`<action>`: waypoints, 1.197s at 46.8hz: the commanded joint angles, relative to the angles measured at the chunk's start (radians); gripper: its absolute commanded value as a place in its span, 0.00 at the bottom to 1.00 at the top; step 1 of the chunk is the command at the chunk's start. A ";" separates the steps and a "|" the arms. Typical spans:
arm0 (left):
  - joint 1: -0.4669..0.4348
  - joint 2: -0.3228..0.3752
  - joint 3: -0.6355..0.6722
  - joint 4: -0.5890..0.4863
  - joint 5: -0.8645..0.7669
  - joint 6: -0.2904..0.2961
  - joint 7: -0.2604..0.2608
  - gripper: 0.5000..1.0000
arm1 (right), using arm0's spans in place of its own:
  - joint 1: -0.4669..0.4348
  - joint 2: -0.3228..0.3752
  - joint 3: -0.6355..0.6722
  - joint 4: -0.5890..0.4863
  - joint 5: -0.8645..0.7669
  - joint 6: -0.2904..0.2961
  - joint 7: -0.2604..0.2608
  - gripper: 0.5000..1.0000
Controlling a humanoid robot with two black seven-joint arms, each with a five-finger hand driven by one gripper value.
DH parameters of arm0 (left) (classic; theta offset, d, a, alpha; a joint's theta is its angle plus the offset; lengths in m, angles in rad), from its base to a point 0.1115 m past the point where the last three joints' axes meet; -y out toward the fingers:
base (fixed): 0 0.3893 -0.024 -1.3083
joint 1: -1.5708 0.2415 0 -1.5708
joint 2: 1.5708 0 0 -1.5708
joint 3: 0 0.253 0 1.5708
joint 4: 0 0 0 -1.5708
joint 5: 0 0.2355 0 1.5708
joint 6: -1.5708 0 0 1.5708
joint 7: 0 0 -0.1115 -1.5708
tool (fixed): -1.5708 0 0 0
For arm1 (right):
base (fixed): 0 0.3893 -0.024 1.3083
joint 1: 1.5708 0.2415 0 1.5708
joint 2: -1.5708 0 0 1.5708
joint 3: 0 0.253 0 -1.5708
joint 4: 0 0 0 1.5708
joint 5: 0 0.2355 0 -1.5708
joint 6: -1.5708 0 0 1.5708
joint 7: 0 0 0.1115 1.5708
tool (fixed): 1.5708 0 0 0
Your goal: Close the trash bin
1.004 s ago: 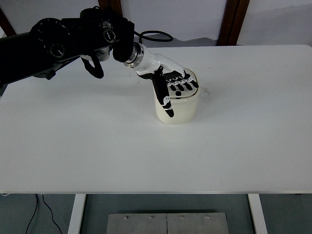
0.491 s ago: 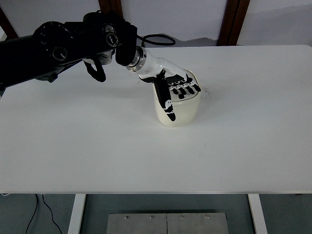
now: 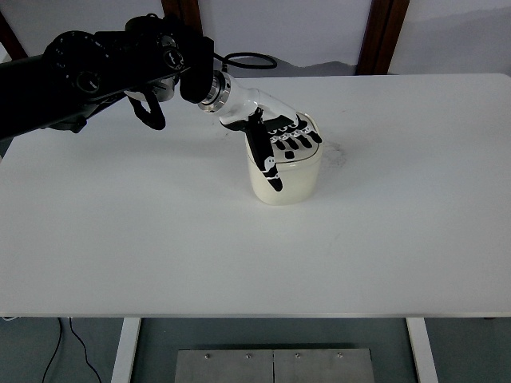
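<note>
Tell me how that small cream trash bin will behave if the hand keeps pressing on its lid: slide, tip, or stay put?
The trash bin looks small and probably light, so it may slide on the smooth table. Its squat shape should resist tipping. The left hand lies flat on top with its thumb down the side, which likely steadies it.

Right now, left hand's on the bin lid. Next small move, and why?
Probably lift the left hand straight up, slowly. Its fingers lie flat across the top of the cream trash bin, thumb down the front wall, and the lid looks level with the rim, so it seems shut. A straight lift should avoid dragging the bin.
</note>
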State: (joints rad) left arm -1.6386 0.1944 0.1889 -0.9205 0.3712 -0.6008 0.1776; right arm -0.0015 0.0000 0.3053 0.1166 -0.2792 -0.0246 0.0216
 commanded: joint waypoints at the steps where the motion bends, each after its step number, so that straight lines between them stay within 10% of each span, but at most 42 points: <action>1: -0.010 0.010 -0.003 0.025 -0.047 0.003 -0.003 1.00 | 0.000 0.000 0.000 0.000 0.000 0.000 0.000 0.98; 23: 0.085 0.166 -0.163 0.152 -0.316 0.251 -0.047 1.00 | 0.000 0.000 0.000 0.000 0.000 0.000 0.000 0.98; 39: 0.304 0.315 -0.312 0.157 -0.351 0.349 -0.306 1.00 | 0.000 0.000 0.000 0.000 0.000 0.000 0.000 0.98; 56: 0.557 0.359 -0.538 0.199 -0.512 0.401 -0.457 1.00 | 0.000 0.000 0.000 0.000 0.000 0.000 0.000 0.98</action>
State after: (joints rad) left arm -1.1214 0.5528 -0.3067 -0.7347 -0.1147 -0.1985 -0.2647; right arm -0.0015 0.0000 0.3052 0.1166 -0.2792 -0.0245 0.0219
